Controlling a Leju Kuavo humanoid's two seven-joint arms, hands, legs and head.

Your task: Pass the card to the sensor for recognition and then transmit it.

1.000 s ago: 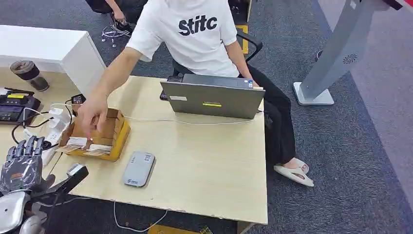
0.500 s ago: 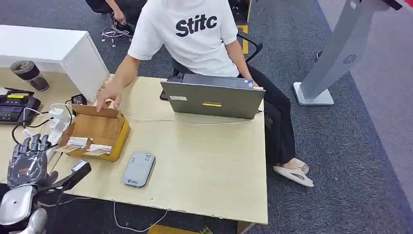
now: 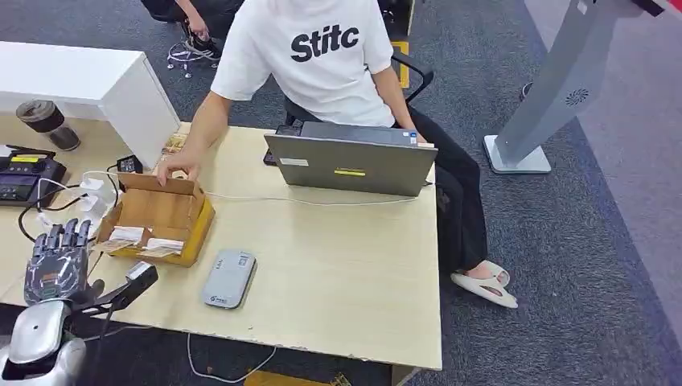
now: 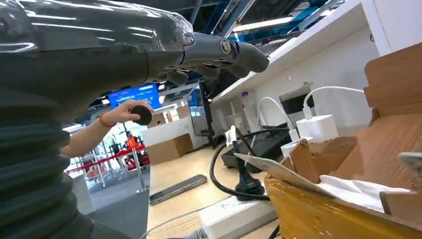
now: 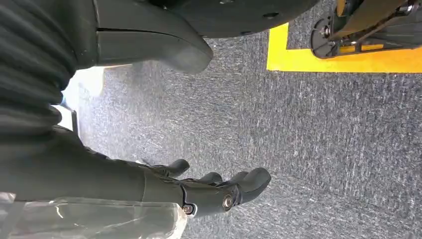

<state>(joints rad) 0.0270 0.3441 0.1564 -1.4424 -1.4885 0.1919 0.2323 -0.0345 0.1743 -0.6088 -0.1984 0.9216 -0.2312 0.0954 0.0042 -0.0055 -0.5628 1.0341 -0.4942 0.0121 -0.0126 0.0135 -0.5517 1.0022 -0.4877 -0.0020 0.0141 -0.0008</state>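
An open cardboard box sits at the table's left part, with a few cards lying at its near end. A grey flat sensor lies just right of the box's near corner. My left hand hovers at the table's left edge beside the box, fingers straight and spread, thumb pointing toward the sensor, holding nothing. The left wrist view has that hand above the box and a card sticking out of it. My right hand hangs over grey carpet, fingers loosely apart and empty.
A seated person rests a hand on the box's far flap. A laptop stands at the table's far side with a white cable. A power strip and cables, a black device and a cup lie left.
The person's hand has come out of the box and back to its far flap. My left hand has moved forward and a little right, closer to the box.
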